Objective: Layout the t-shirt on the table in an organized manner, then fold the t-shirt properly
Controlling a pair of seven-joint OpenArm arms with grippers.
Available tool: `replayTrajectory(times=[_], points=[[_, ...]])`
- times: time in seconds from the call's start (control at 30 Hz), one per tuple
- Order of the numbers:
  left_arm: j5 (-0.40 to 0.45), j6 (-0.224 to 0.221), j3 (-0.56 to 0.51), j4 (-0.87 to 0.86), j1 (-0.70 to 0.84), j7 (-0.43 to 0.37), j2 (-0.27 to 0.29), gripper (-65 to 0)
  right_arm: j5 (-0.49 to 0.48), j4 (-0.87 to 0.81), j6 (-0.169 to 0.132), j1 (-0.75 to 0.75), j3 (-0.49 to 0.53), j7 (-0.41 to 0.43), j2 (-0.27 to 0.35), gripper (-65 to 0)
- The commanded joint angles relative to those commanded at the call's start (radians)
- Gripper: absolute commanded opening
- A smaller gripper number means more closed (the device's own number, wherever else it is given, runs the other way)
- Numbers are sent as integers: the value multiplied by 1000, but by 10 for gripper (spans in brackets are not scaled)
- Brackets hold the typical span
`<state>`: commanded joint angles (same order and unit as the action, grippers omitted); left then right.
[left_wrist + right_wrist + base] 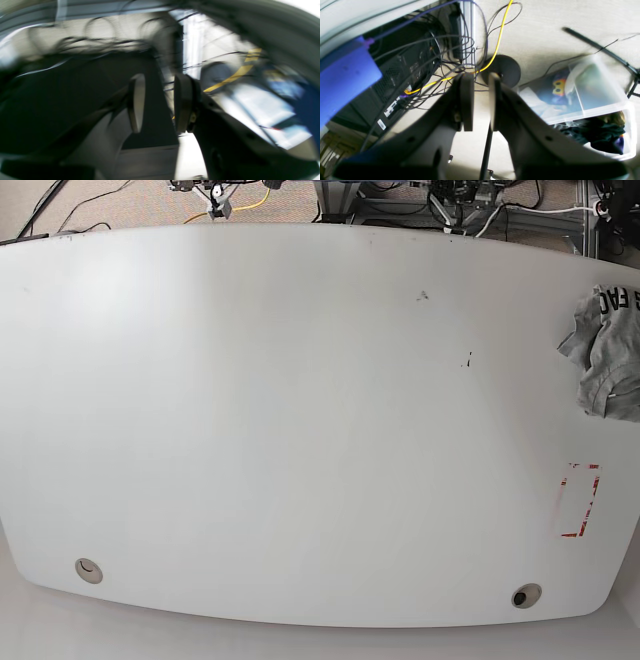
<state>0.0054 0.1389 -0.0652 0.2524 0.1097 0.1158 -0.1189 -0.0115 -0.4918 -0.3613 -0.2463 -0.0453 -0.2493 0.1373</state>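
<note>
Crumpled heather-grey cotton t-shirt (607, 350) lies at three o'clock on the white bench (300, 410). Soft, limp; grasp shoulder seams. Left claw (156, 103) and right claw (478, 100) both parted, empty.

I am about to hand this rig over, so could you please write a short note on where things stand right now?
Left gripper: open, holding nothing; its wrist view is blurred and aimed off the table.
Right gripper: open with a narrow gap, holding nothing, aimed at floor cables and a clear storage bin.
Only the tips of both arms show in the base view.
The t-shirt: crumpled in a heap at the table's edge on the left arm's side, partly out of frame, above the red tape mark.
Done: nothing yet.
Left: grasp the t-shirt, spread it flat, then fold it.
</note>
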Motion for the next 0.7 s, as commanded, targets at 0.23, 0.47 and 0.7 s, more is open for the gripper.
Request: replayTrajectory(times=[0.23,0.47,0.7], points=[[3,-61,-3,-9,-8,5,0,-467,0,2,46,25,12,-3,-26,-549],[6,-103,-6,-9,-8,2,23,-467,2,2,46,28,14,-2,-31,-549],[6,-106,-6,-2,-8,-2,26,-467,2,2,46,28,14,3,-31,-549]])
